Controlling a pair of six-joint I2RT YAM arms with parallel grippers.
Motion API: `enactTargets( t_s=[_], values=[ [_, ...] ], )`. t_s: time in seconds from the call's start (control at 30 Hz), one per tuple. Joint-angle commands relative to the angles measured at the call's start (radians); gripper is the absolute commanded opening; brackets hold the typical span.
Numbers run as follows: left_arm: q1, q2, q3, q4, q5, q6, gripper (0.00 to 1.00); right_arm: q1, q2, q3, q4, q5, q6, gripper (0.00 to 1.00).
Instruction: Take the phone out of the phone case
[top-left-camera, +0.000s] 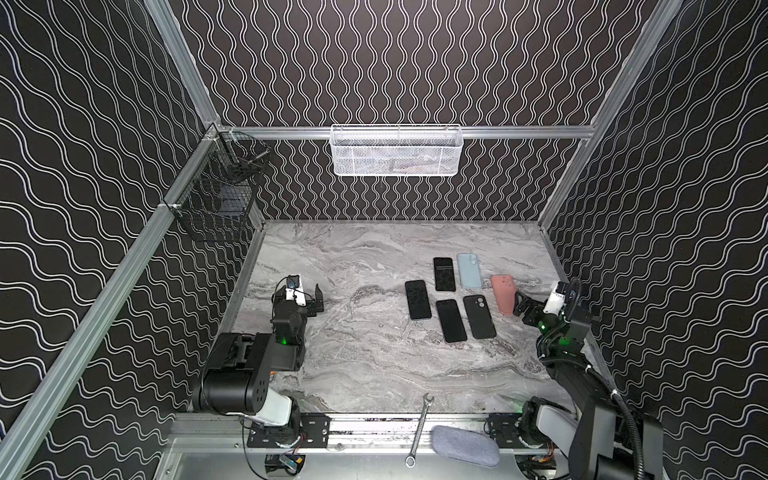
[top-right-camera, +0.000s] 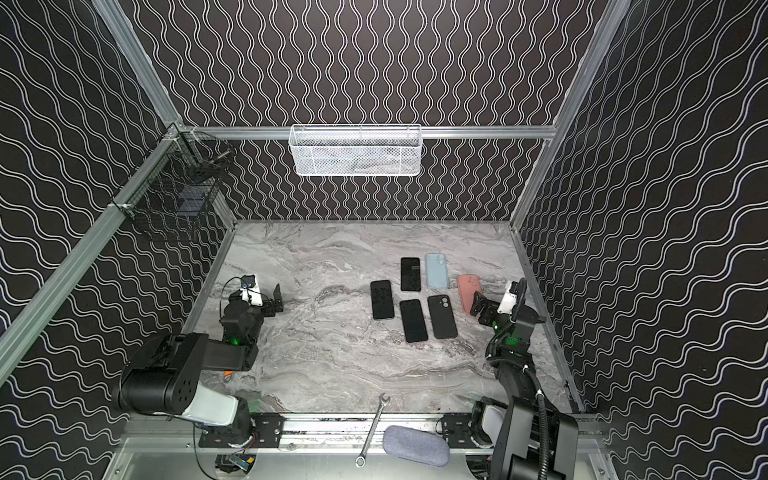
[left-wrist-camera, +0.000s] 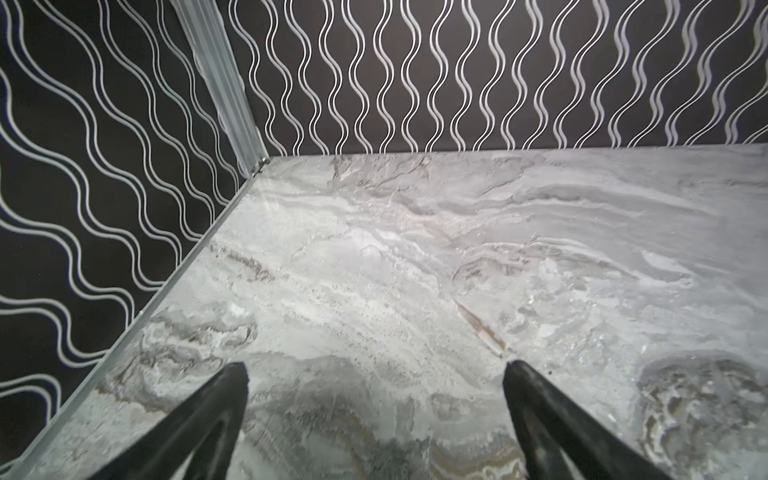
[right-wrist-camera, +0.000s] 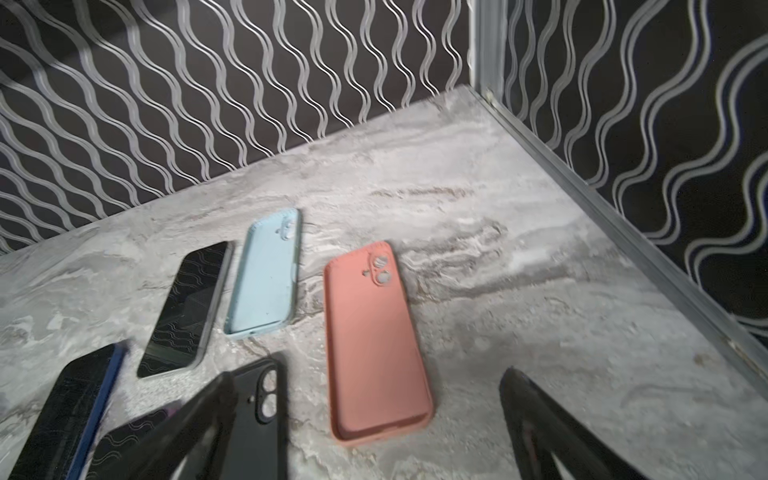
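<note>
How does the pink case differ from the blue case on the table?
Colour: the pink case is salmon, and the blue case is pale blue.
Place: the blue case lies farther back, close beside a dark phone. The pink case lies apart, farther right and nearer the front.
Both lie flat and empty, inner side up, with the camera cut-out at the far end.
</note>
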Motion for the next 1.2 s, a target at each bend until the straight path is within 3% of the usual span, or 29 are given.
enactTargets(
  t_s=[0.0, 0.17, 0.37, 0.53, 0.6, 0.67, 0.73, 0.87, 0.93, 1.0, 1.17],
  values=[
    [0.005, 0.006, 0.026, 0.071, 0.052, 0.000, 0.99, 0.019, 0.007, -0.051, 0.223, 0.047, -0.030, 1.00],
    [0.008, 0.009, 0.057, 0.019, 0.117, 0.021, 0.99, 0.148, 0.137, -0.026, 0.307, 0.149, -0.099, 1.00],
    [0.008, 0.008, 0.104, -0.077, 0.155, 0.032, 0.99, 0.272, 0.345, 0.005, 0.531, 0.234, -0.130, 1.00],
    [0.007, 0.005, 0.122, -0.120, 0.176, 0.044, 0.99, 0.292, 0.455, 0.017, 0.585, 0.296, -0.119, 1.00],
    [0.008, 0.000, 0.114, -0.115, 0.159, 0.032, 0.99, 0.294, 0.489, -0.030, 0.739, 0.313, -0.129, 1.00],
    [0.008, 0.002, 0.113, -0.110, 0.143, 0.028, 0.99, 0.295, 0.470, -0.012, 0.654, 0.347, -0.110, 1.00],
    [0.008, -0.005, 0.081, -0.060, 0.055, -0.004, 0.99, 0.285, 0.472, 0.018, 0.603, 0.437, -0.047, 1.00],
    [-0.001, 0.005, 0.078, -0.035, 0.031, -0.001, 0.99, 0.276, 0.479, -0.016, 0.681, 0.452, -0.042, 1.00],
    [-0.005, 0.004, 0.109, -0.093, 0.083, 0.019, 0.99, 0.282, 0.472, -0.010, 0.663, 0.398, -0.072, 1.00],
    [-0.023, 0.008, 0.140, -0.150, 0.134, 0.065, 0.99, 0.296, 0.474, -0.023, 0.698, 0.273, -0.147, 1.00],
    [-0.029, 0.005, 0.137, -0.147, 0.126, 0.066, 0.99, 0.300, 0.475, -0.044, 0.729, 0.271, -0.148, 1.00]
  ],
)
